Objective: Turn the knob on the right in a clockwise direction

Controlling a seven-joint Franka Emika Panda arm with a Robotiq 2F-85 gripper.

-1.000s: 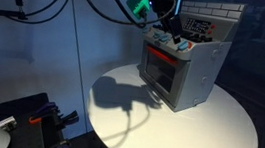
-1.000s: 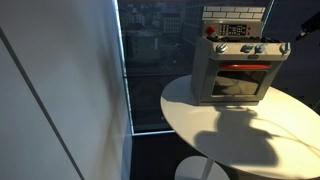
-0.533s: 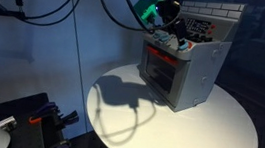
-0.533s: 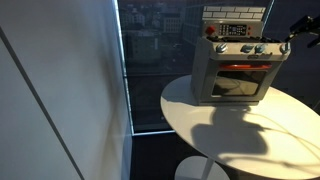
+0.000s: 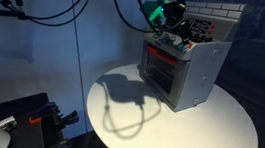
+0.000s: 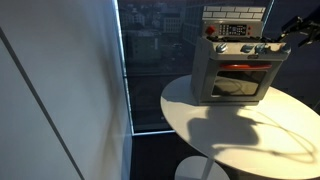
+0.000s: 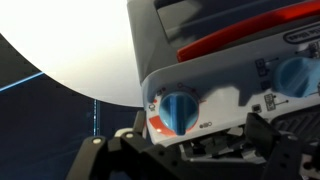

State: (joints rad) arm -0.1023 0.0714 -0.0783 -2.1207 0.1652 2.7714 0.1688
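A grey toy oven (image 5: 185, 75) (image 6: 235, 75) stands on the round white table, with a row of blue knobs along its top front panel. My gripper (image 5: 171, 26) (image 6: 290, 33) hovers at the end of that row, close to the outermost knob (image 6: 281, 46). In the wrist view a blue knob (image 7: 180, 110) sits just beyond my open, empty jaws (image 7: 200, 138), not touched. A second blue knob (image 7: 296, 75) shows further along the panel. The oven's red door strip (image 7: 235, 35) shows above the knobs in that view.
The white table (image 5: 217, 129) (image 6: 250, 140) carries only the oven. A red button (image 6: 210, 31) sits on the oven's back panel. Cables hang above (image 5: 90, 4). A dark window (image 6: 155, 60) is behind the table, and black equipment (image 5: 27, 117) stands on the floor.
My gripper has moved down and in toward the oven's knob panel. Its shadow on the table has shifted with it. The oven has not moved.
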